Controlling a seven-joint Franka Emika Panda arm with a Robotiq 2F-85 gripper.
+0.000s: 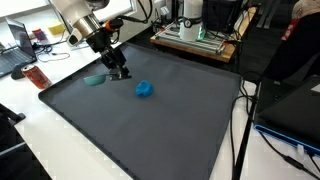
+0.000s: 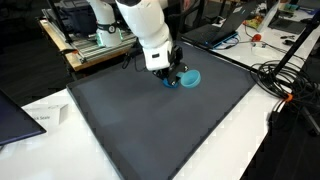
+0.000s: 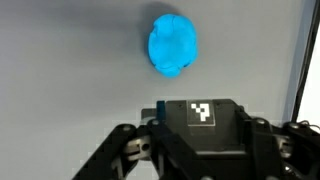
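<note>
My gripper (image 3: 200, 128) is shut on a black block (image 3: 200, 112) that carries a white square tag, with a thin blue strip on its left edge. A crumpled blue lump (image 3: 172, 44) lies on the dark grey mat (image 3: 60, 70) ahead of the block, not touching it. In an exterior view the gripper (image 1: 120, 72) stands low over the mat (image 1: 140, 130), between a teal dish (image 1: 95, 79) and the blue lump (image 1: 145, 89). In an exterior view the gripper (image 2: 170, 76) hides most of the lump; the teal dish (image 2: 190, 77) sits beside it.
The mat (image 2: 150, 130) rests on a white table (image 2: 60, 150). A rack of equipment (image 1: 195, 35) stands behind the mat's far edge. A red object (image 1: 37, 76) lies off the mat. A laptop (image 2: 15, 115) and cables (image 2: 285, 80) flank the mat.
</note>
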